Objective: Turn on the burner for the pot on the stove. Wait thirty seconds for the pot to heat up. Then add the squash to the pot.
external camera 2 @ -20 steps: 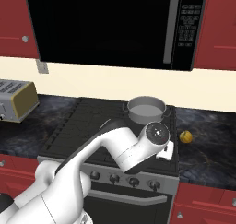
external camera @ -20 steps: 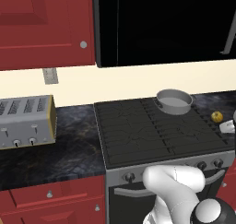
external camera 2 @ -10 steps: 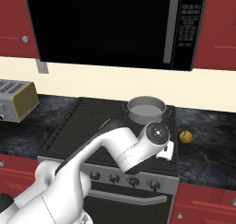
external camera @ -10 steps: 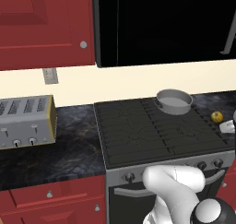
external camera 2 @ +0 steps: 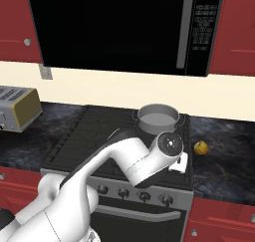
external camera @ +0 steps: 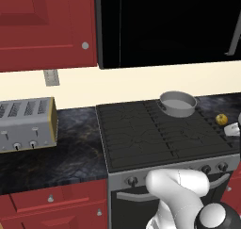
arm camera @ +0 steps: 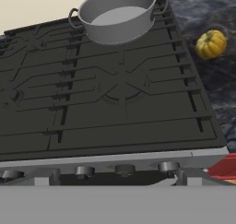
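Observation:
The grey pot [external camera: 178, 103] [external camera 2: 158, 118] [arm camera: 120, 13] stands on the back right burner of the black stove [external camera: 155, 131] [external camera 2: 94, 131] [arm camera: 115, 103]. No flame shows under it. The yellow squash [external camera: 221, 119] [external camera 2: 200, 147] [arm camera: 211, 44] lies on the dark counter right of the stove. My gripper [external camera 2: 180, 164] hangs over the stove's front right corner, just above the row of dark knobs [external camera 2: 144, 196] [arm camera: 124, 168]. Its fingers are hidden behind the wrist and by the band at the bottom of the hand view.
A silver toaster [external camera: 26, 124] [external camera 2: 17, 106] stands on the counter at the left. The white object [external camera: 233, 129] near the squash is my gripper. A black microwave [external camera 2: 119, 27] hangs over the stove, with red cabinets [external camera: 42, 25] beside it.

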